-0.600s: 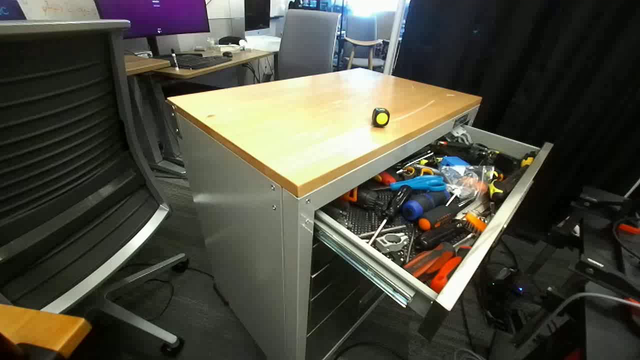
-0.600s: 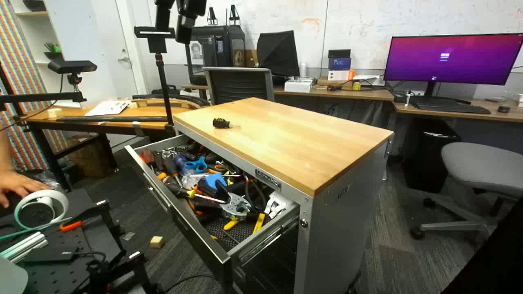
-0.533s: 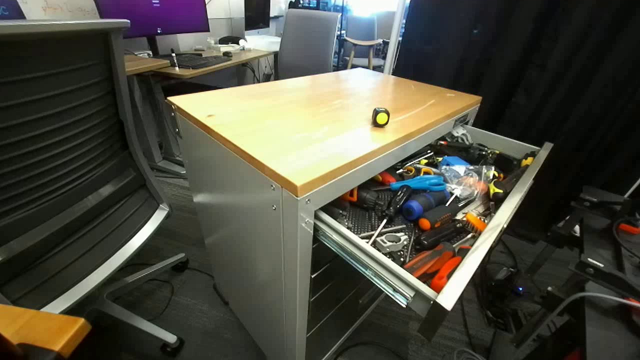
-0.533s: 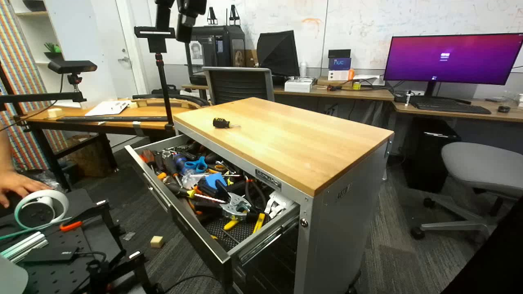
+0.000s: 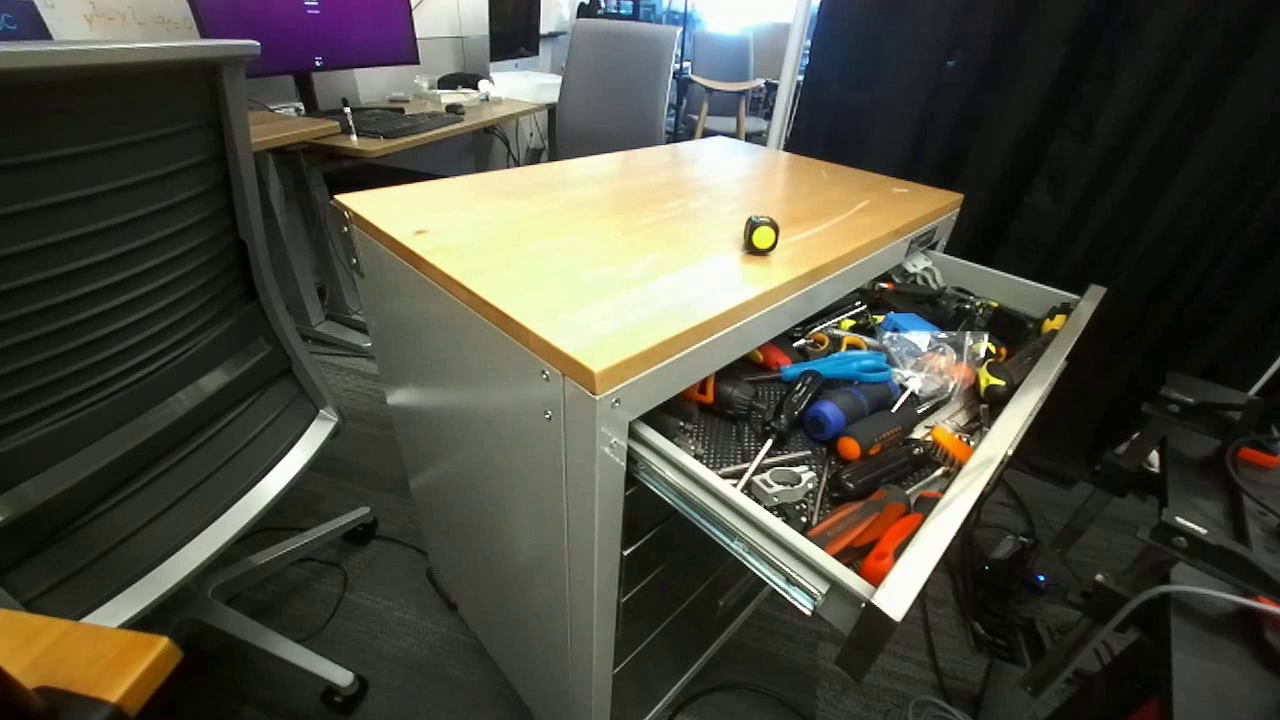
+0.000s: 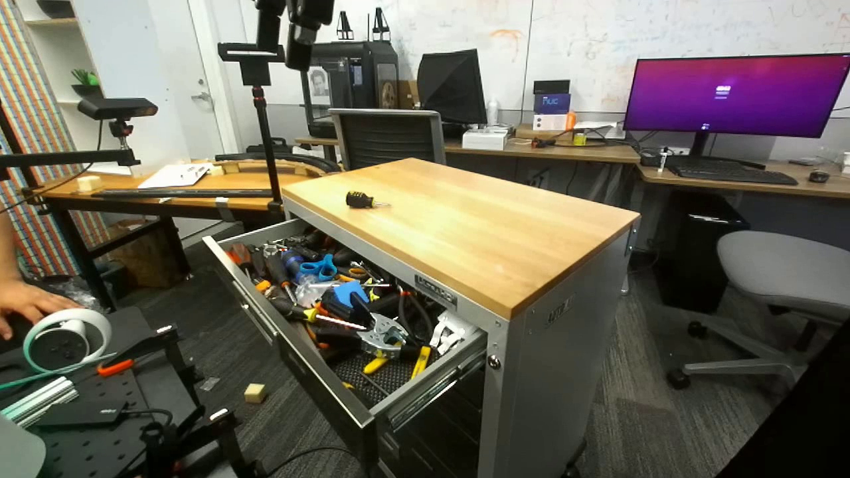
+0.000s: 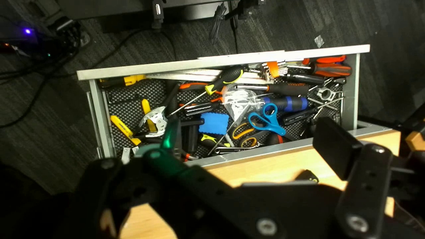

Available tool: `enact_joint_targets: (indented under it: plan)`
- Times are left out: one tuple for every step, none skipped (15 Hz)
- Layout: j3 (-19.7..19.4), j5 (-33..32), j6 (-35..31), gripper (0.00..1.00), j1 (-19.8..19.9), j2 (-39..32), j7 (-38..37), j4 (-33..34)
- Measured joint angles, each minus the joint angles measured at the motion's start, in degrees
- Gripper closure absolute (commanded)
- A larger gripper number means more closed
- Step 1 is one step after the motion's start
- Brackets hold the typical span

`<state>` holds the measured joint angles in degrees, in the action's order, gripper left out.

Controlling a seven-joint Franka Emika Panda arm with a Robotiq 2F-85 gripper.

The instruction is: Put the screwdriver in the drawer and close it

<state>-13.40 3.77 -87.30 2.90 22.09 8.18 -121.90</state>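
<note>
Your jaws are wide, empty, likely to fit the screwdriver (image 6: 359, 200) near the drawer-side edge of the tabletop (image 6: 465, 226); drawer (image 5: 990, 452) sits out, presumably to receive it.

In an exterior view, a blue box (image 6: 556, 103) stacked by the back wall reads "nuc" in light letters. Lettering on the dark nameplate (image 6: 435, 291) below the front edge of the wood-topped desk (image 6: 465, 229) is too blurred to read. White text on the purple monitor (image 6: 734, 99) is too small, and handwriting on the whiteboard (image 6: 584, 40) too faint.
</note>
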Motion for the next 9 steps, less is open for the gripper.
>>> enact_joint_targets:
  plan:
    - [0.93, 0.05, -1.11, 0.0, 0.21, -0.35, -3.22, -0.27]
    - [2.39, 0.1, -2.71, 0.0, 0.23, -0.94, -6.62, -0.52]
    - [4.48, 0.14, -4.56, 0.0, 0.15, -1.87, -10.12, -0.71]
    - [6.94, 0.18, -6.78, 0.0, -0.1, -3.14, -13.82, -0.83]
    - [9.43, 0.18, -9.18, 0.0, -0.58, -4.78, -17.56, -0.84]
    - [11.81, 0.18, -11.57, 0.0, -1.15, -6.75, -21.29, -0.79]
    - [14.03, 0.16, -13.75, 0.0, -1.76, -9.04, -24.8, -0.6]
    - [15.92, 0.15, -15.63, 0.0, -2.47, -11.55, -28.04, -0.23]
    - [17.52, 0.13, -17.41, 0.0, -3.27, -14.41, -31.25, 0.37]
